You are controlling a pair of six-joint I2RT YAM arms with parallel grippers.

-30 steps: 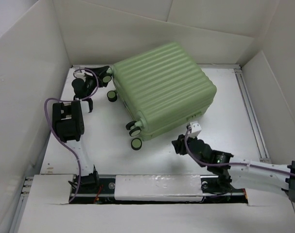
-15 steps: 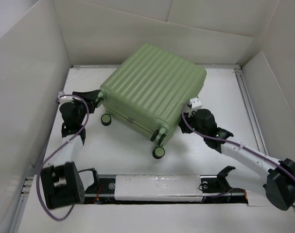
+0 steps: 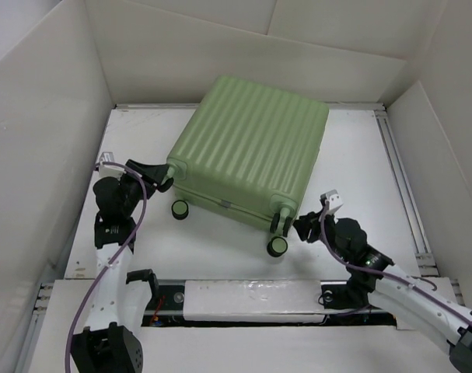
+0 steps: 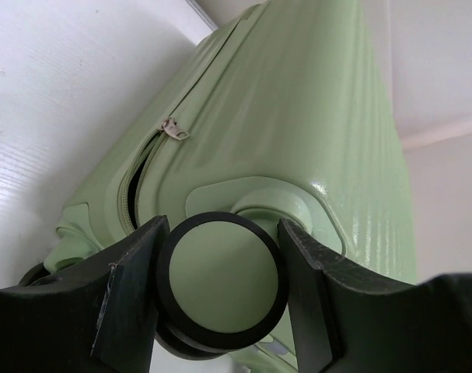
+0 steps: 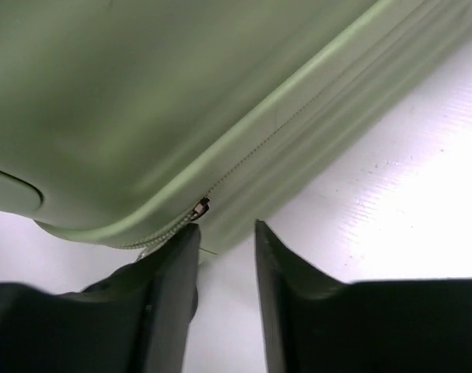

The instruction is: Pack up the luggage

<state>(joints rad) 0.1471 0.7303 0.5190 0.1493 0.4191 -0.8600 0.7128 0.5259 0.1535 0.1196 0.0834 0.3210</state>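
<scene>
While white walls [image 3: 49, 116] hem in the table [image 3: 360, 155], the left gripper [image 3: 159, 177] clamps a caster wheel [image 4: 220, 280] of the luggage [image 3: 247, 148] lying flat mid-table. The right gripper [image 3: 302, 228], fingers slightly apart and empty, sits beside its zipper pull [image 5: 202, 206].

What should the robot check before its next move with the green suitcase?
1. Do the left fingers have the wheel? Ok, it sits between them.
2. Do the right fingers hold the zipper pull? Not ok, it lies just past the tips and nothing is between them.
3. Is the zipper fully closed? Not ok, a gap shows near the wheel.
4. Is the luggage lying flat on the table? Ok.
5. Is anything packed inside? Cannot tell, the lid is down.
</scene>
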